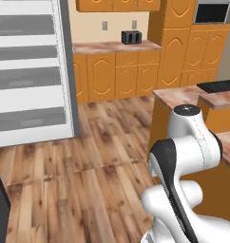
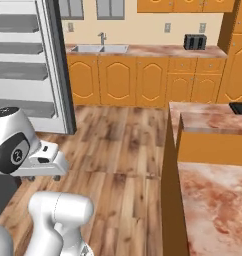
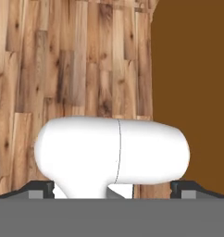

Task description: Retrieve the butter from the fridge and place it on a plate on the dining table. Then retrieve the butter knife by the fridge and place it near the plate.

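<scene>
The fridge (image 1: 26, 71) stands open at the left, its white inside and grey shelves (image 2: 23, 60) in view. The dining table (image 2: 218, 200) with its reddish marbled top and orange side runs along the right, and its top (image 1: 229, 147) also shows past my arm. My gripper (image 3: 112, 190) hangs over the wooden floor next to the table's brown side, jaws wide apart with nothing between them. In the right base view the gripper (image 2: 42, 177) sits low at the left, between fridge and table. Butter, plate and butter knife are out of view.
A narrower marbled ledge (image 2: 213, 122) rises on the table's far part, with a flat black thing (image 1: 216, 86) on it. Orange cabinets, a sink (image 2: 100, 48) and a black toaster (image 1: 131, 37) line the back wall. Wooden floor (image 1: 98, 156) lies between fridge and table.
</scene>
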Robot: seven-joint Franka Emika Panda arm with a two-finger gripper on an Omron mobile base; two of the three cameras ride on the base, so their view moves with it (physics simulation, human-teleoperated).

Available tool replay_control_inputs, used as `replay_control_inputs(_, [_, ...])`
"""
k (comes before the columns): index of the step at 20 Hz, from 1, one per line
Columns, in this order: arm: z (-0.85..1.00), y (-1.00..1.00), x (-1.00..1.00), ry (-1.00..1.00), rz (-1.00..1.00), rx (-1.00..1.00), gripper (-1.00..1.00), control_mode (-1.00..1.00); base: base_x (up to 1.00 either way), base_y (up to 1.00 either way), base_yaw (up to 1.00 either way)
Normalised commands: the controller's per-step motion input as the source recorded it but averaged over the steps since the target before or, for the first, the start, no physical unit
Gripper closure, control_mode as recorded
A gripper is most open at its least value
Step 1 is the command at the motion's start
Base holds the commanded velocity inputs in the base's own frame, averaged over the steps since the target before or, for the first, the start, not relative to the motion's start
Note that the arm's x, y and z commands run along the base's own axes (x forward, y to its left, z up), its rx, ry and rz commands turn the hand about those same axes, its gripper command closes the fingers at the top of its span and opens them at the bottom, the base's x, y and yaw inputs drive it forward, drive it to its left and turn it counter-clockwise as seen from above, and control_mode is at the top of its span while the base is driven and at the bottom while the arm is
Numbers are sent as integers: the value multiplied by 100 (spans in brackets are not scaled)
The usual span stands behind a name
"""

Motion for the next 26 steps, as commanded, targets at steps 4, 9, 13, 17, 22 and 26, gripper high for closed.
replay_control_inputs(4, [0, 0, 0, 0, 0, 0, -100, 100, 75, -61, -21])
replay_control_inputs(9, [0, 0, 0, 0, 0, 0, -100, 100, 44, -59, -17])
replay_control_inputs(13, [0, 0, 0, 0, 0, 0, -100, 100, 70, -9, -2])
replay_control_inputs(17, [0, 0, 0, 0, 0, 0, -100, 100, 98, 0, 0])
replay_control_inputs(22, [0, 0, 0, 0, 0, 0, -100, 100, 100, -3, 0])
replay_control_inputs(26, [0, 0, 0, 0, 0, 0, -100, 100, 100, 0, 1])
